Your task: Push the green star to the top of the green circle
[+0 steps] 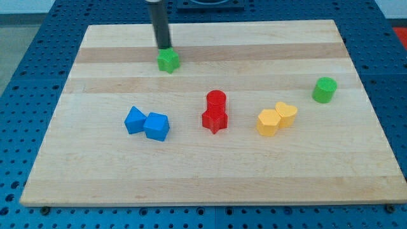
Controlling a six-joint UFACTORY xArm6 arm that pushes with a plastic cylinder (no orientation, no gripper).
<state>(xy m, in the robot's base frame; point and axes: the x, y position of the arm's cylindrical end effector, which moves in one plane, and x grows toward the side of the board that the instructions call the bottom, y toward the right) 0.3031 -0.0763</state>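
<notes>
The green star [168, 60] lies near the view's top, left of centre, on the wooden board [210, 165]. My tip [165, 48] is just above the star on its top-left side, touching or almost touching it. The green circle [324, 90], a short cylinder, stands far to the view's right, a little lower than the star. The rod comes down from the view's top edge.
A red cylinder [216, 100] and a red star [215, 119] sit together at the centre. Two blue blocks [135, 119] [156, 126] lie at the left. A yellow hexagon [268, 123] and a yellow heart [286, 114] lie right of centre.
</notes>
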